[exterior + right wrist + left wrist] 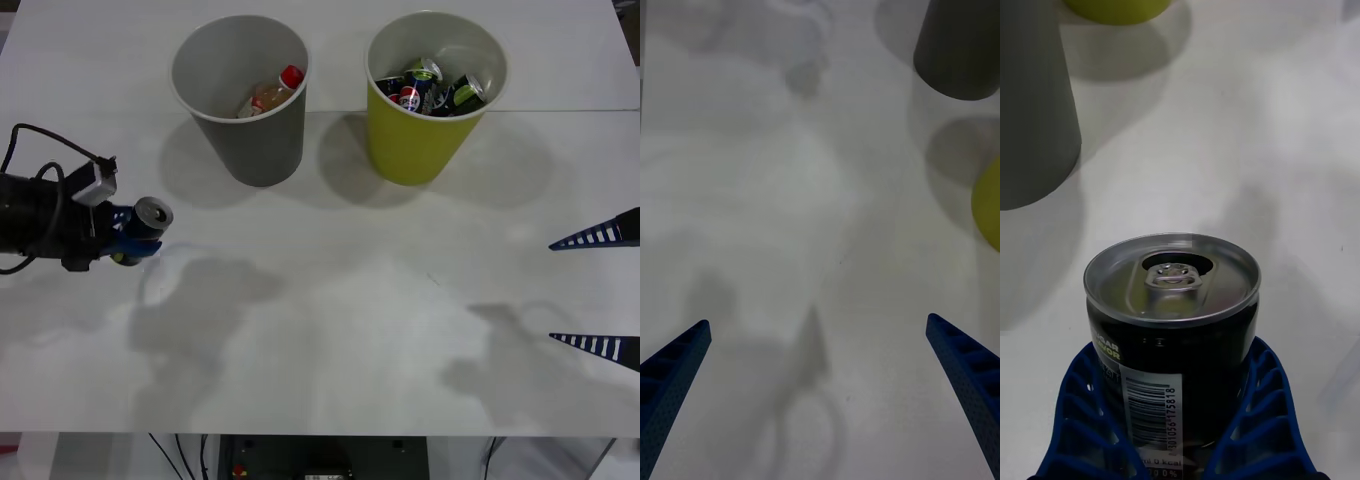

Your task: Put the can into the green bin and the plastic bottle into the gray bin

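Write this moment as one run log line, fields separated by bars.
left gripper shut on can, left of gray bin | right gripper open, idle | plastic bottle in gray bin

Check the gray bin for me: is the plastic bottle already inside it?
Yes, inside. The plastic bottle lies tilted within the gray bin, red cap toward the rim. The left gripper holds the can.

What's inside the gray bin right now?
The gray bin holds the plastic bottle, red cap up, leaning on the inner wall. Its lower part and the bin's floor are hidden by the wall.
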